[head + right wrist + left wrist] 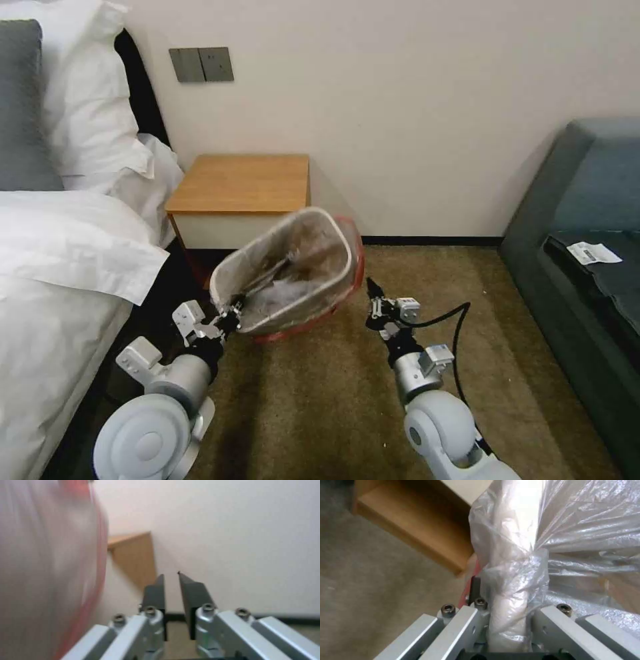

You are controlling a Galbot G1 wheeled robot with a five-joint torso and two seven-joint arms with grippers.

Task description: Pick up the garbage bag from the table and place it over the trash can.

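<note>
Head view: trash can [287, 270] tilted, lifted at its near-left rim, mouth turned toward the camera, in front of the table [241, 183] and overlapping the white drawer front. Garbage bag [303, 267] already lining the trash can, crinkled translucent plastic inside, red-pink rim wrapped over the far and right edge and hanging below the near edge. Table top bare, orange-brown wood.

Left gripper [230, 319] at the near-left corner of the trash can rim, closed on rim and bag together. Left wrist view: rolled cream rim of the trash can [506, 610], sheathed in the garbage bag [586, 530], clamped between the two metal fingers; one dark pad [475, 590] pressed against the outside of the rim, a strip of red bag edge just beside it; low shelf of the table [416, 532] behind, above the carpet [370, 580].

Right gripper [371, 290] just right of the trash can, near the red rim, apart from it, holding nothing. Right wrist view: dark fingers [155, 592] nearly together, a narrow slit between them, empty; blurred garbage bag [50, 567] with its red edge alongside; corner of the table [133, 555] against the wall [233, 542].

Bed [60, 267] on the robot's left, dark sofa [587, 253] on the right.
</note>
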